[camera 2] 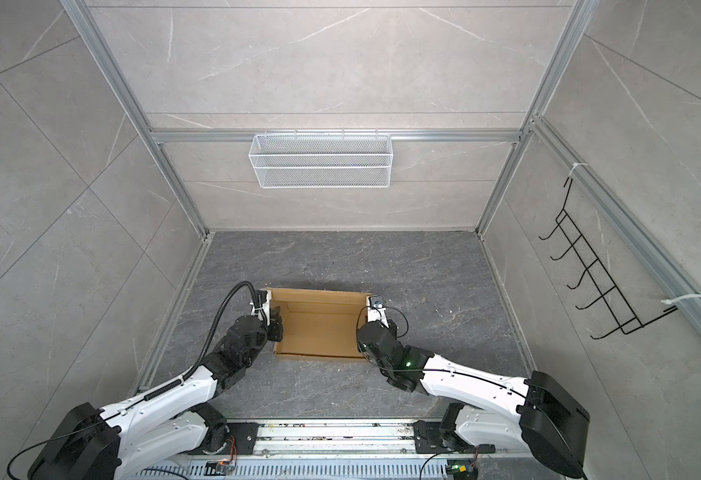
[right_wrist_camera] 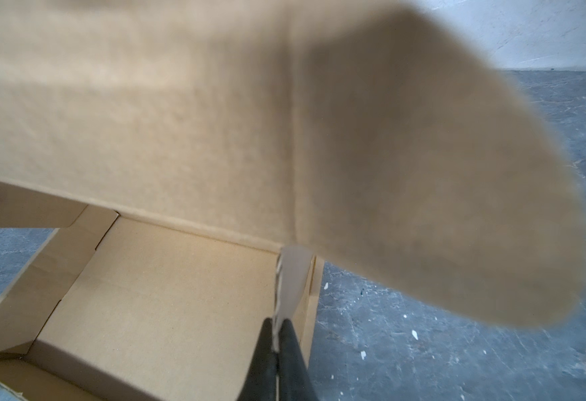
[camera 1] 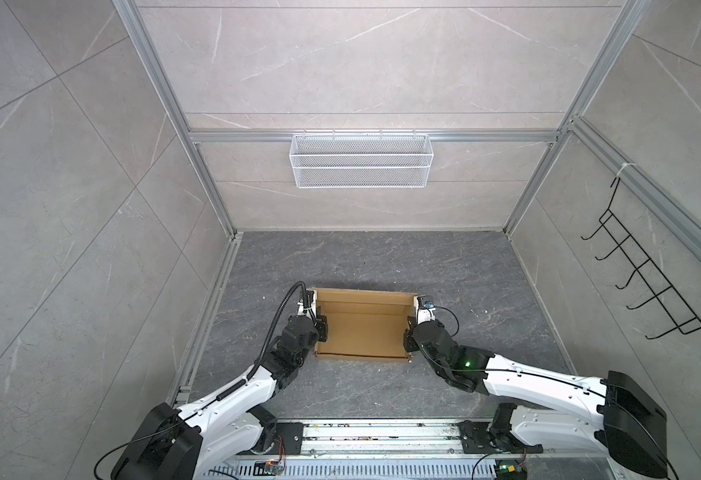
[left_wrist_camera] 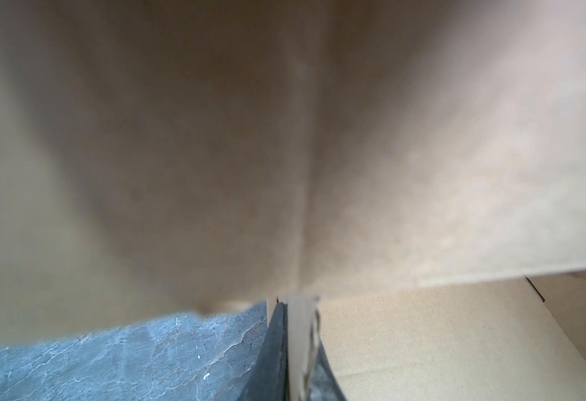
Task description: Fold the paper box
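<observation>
Grip check: left gripper (camera 1: 322,328) is clamped narrow on the left side flap of the raised lid, and right gripper (camera 1: 408,332) is clamped the same way on the right side flap. In each wrist view I see a thin cardboard edge pinched between the dark fingers (left_wrist_camera: 275,354) (right_wrist_camera: 291,364).

Box sits on the dark table (camera 1: 382,257) between the two arms, with its lid panel (right_wrist_camera: 128,121) raised at the far side.

Step in hand, my reading: folding the lid over toward the box. I would move both arms together and evenly, keep each flap bent on its crease, and hold only lightly so the corrugation isn't crushed. The rounded lid ear (right_wrist_camera: 440,173) hangs close to the right wrist and could snag.

Containers: box floor is bare, nothing inside. Wire basket (camera 1: 361,166) on the far wall shows no contents.
</observation>
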`<state>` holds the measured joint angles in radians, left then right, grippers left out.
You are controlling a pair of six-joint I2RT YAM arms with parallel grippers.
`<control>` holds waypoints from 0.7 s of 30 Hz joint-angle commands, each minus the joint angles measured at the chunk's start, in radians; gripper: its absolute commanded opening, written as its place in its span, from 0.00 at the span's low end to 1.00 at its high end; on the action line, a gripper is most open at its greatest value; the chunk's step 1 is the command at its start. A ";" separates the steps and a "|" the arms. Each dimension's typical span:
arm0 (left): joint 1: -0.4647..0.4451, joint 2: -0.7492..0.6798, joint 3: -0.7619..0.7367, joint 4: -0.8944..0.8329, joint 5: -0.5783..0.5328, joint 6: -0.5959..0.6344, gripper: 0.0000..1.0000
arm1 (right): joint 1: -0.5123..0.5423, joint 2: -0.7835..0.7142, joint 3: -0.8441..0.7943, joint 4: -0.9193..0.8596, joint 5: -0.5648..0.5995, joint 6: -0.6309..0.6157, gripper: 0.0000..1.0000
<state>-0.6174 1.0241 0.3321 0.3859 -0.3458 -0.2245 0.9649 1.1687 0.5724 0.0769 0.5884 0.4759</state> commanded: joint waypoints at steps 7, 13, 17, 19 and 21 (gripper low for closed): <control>-0.014 0.057 -0.071 0.011 0.018 -0.057 0.07 | 0.014 0.002 -0.077 0.012 -0.042 0.005 0.04; -0.018 0.030 -0.093 0.001 0.006 -0.061 0.07 | 0.012 -0.024 -0.084 -0.007 -0.050 0.013 0.09; -0.018 0.024 -0.096 0.002 -0.010 -0.056 0.07 | 0.011 -0.079 -0.079 -0.063 -0.090 0.009 0.20; -0.019 0.042 -0.103 0.030 -0.018 -0.050 0.07 | 0.007 -0.107 -0.074 -0.101 -0.115 0.008 0.26; -0.019 0.065 -0.104 0.060 -0.032 -0.043 0.07 | 0.002 -0.130 -0.075 -0.129 -0.150 0.010 0.32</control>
<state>-0.6308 1.0523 0.2546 0.4889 -0.3676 -0.2558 0.9722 1.0744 0.5026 0.0261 0.4938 0.4828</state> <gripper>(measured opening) 0.072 0.308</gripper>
